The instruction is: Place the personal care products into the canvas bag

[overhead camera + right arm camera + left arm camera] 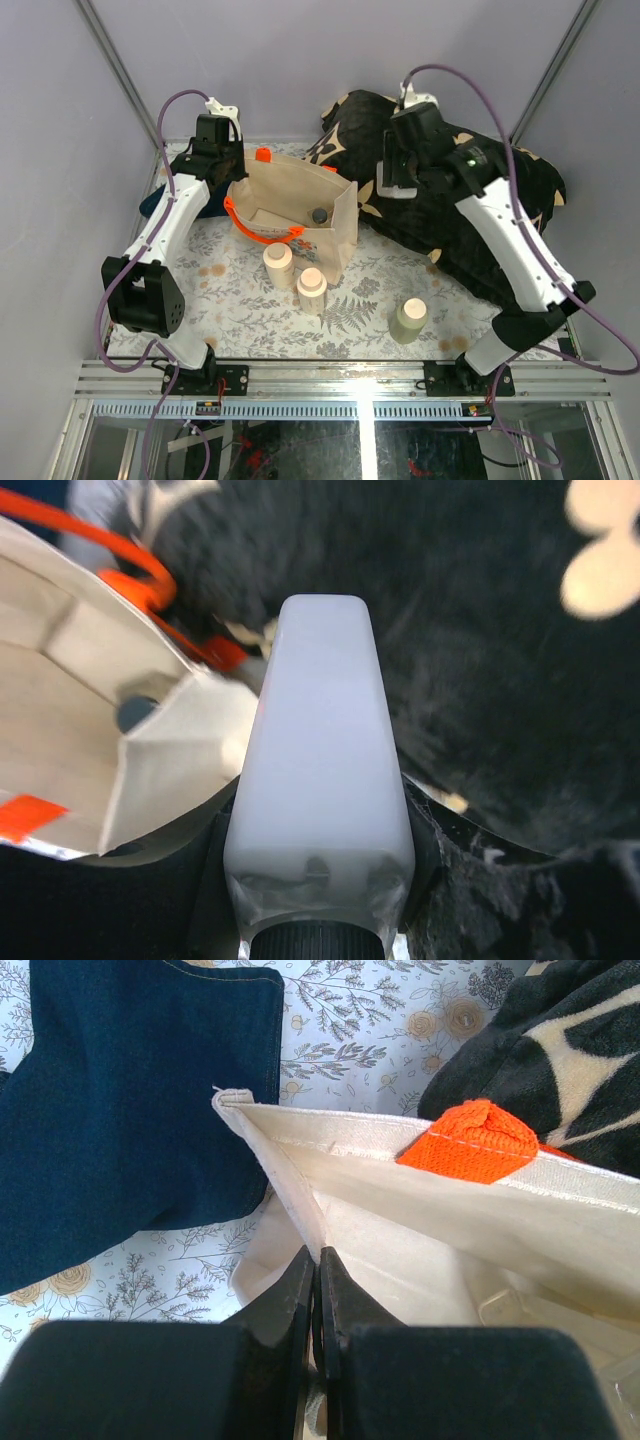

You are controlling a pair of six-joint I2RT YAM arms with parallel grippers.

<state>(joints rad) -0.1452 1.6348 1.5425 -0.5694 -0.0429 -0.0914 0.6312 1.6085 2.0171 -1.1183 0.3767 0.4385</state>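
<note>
Canvas bag (420, 1210) rim pinched in closed left pincer (316, 1260), right pincer (318, 830) raised over cushion (500, 180), clamping white bottle (320, 710)

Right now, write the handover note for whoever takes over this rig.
Left gripper: shut on the canvas bag at its rim.
Right gripper: shut on a white bottle, beside the bag's right edge, over the cushion.
Done: one dark-capped bottle lies in the bag.
Left: the held bottle, two tan-capped bottles and the greenish cylinder, standing on the table before the bag.
</note>
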